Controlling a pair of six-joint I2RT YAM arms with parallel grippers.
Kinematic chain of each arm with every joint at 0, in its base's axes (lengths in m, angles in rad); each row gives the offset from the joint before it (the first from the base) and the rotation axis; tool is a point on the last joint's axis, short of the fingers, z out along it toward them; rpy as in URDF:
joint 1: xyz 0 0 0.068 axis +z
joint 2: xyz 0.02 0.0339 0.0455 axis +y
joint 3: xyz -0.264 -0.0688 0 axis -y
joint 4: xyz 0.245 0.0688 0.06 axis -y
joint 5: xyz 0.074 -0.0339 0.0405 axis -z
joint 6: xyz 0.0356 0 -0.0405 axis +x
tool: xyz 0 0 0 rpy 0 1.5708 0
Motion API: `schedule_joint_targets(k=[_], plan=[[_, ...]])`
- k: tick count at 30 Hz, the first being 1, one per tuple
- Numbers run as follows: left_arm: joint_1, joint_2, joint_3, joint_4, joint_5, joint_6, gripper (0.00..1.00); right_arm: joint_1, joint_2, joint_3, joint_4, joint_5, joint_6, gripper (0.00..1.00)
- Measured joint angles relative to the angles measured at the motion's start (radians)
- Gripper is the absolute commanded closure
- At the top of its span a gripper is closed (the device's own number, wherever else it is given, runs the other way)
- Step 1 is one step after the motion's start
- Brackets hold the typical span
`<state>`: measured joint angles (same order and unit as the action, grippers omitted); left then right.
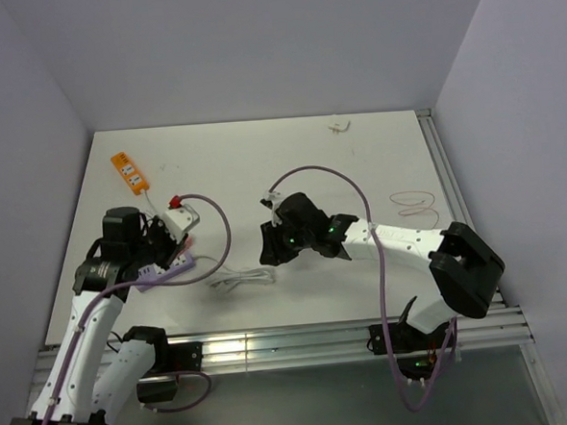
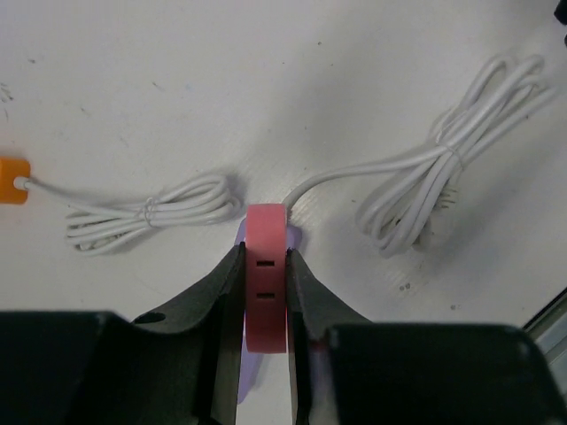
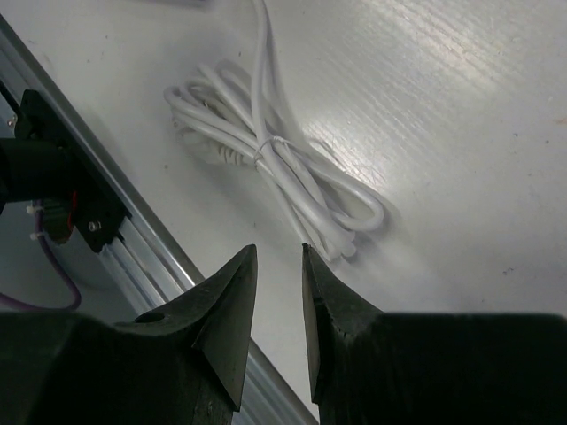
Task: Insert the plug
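**Finding 1, grip.** Your left gripper (image 2: 265,251) is pinched on the plug (image 2: 266,226), one finger on each flat side, with the salmon-pink body standing on edge between them. Your right gripper (image 3: 279,250) holds nothing. Its jaws stand slightly apart.

**Finding 2, location.** The plug sits directly over the lilac power strip (image 1: 162,274), and lilac shows on both sides of it in the left wrist view. The plug does not touch the strip. The white cord bundle (image 2: 452,150) lies to the right of the strip, and your right gripper hovers above that bundle. The orange power strip (image 1: 127,172) is well beyond the lilac one and is not involved.

**Finding 3, handling (judgement).**
- Treat the plug as light, rigid plastic with smooth faces, so it may twist in the pinch if you push off-axis.
- The prongs are likely thin and will bend rather than forgive a skewed entry.
- The plug has no trailing cord to drag.

**Recommendation.** Hold the plug across the flat sides at mid-body, as it is held now, clear of the prong edge.
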<state>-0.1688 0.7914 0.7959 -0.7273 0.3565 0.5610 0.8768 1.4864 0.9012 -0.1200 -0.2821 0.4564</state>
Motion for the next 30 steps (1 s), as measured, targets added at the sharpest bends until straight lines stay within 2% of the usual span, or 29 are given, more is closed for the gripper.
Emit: schedule_joint_targets(k=[3, 7, 15, 30], plan=[[0.065, -0.018, -0.026, 0.004, 0.077, 0.052, 1.0, 0.0, -0.022, -0.028, 0.01, -0.007, 0.0, 0.65], [0.13, 0.065, -0.036, 0.011, 0.147, 0.107, 1.0, 0.0, -0.058, -0.055, 0.027, -0.014, 0.001, 0.65], [0.159, 0.111, -0.04, -0.019, 0.214, 0.169, 1.0, -0.029, -0.069, -0.056, 0.059, -0.048, 0.006, 0.65], [0.194, 0.195, -0.088, 0.009, 0.206, 0.206, 1.0, -0.07, -0.089, -0.092, 0.076, -0.082, 0.019, 0.65]])
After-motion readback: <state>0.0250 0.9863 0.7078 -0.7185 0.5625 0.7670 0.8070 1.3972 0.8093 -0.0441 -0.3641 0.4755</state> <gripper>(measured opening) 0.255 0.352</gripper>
